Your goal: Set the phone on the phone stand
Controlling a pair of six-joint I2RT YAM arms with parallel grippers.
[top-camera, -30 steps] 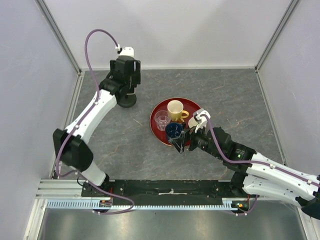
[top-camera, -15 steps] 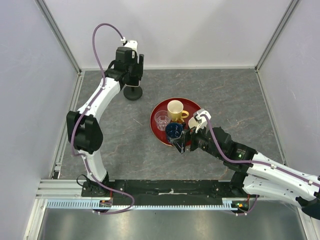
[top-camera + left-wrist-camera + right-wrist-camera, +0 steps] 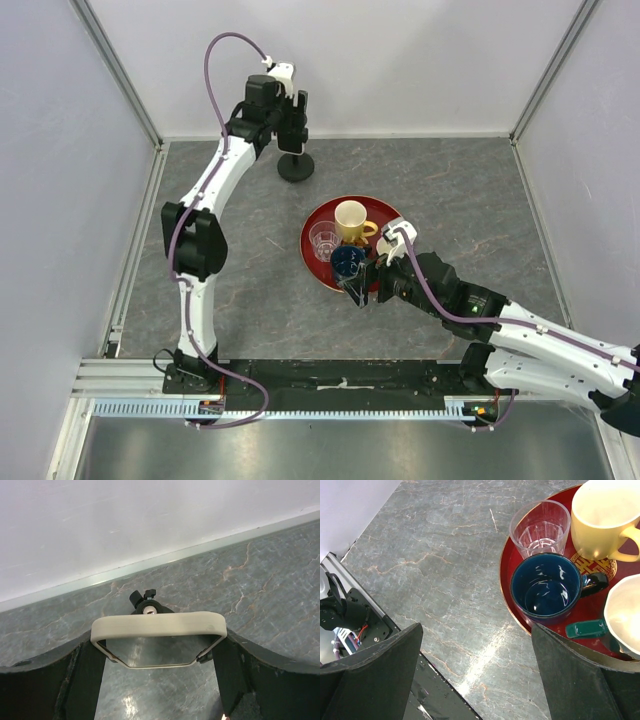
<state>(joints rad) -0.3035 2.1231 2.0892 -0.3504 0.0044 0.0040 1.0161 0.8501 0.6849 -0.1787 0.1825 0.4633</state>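
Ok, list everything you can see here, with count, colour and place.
phone: one, black with pale rim, in left gripper
phone stand: one, black, far side
table: one, grey, under everything
tray: one, red, table centre
mug: one, yellow, on tray
glass: one, clear, on tray
blue cup: one, dark blue, on tray
white cup: one, white, teal handle, on tray
left gripper: one, black, shut on phone
right gripper: one, black, open beside tray

You are looking at a robot lab test cell: a grey stone-patterned table [image 3: 250, 290] boxed in by plain white panels [image 3: 400, 60] on metal posts [image 3: 117, 70]. A left arm [image 3: 215, 190] and a right arm [image 3: 540, 340] are bolted to a black rail [image 3: 340, 372] at the near edge, and a purple cable [image 3: 208, 68] loops overhead.
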